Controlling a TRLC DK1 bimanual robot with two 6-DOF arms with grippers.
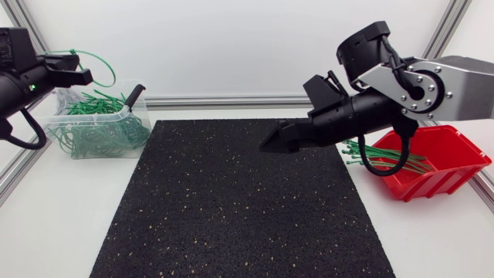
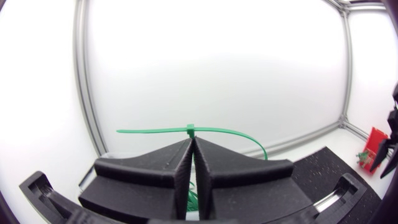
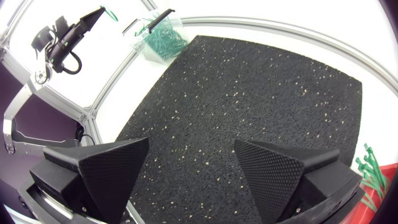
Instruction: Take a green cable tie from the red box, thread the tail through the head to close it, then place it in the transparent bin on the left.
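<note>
At the counter's far left corner, the left claw (image 2: pixel 191 144) is pressed together on a thin green nylon cable tie (image 2: pixel 190 129). It pinches the tie just below its square head, over the clear plastic bin (image 1: pixel 55 123). The tie should be feather-light, springy and slick, so the hold near the head seems firmest. It looks looped, tail arcing sideways. Over the black speckled mat (image 1: pixel 231 208), the right claw (image 3: pixel 191 163) hangs spread and empty, near the red plastic box (image 1: pixel 455 166) at the right edge.
</note>
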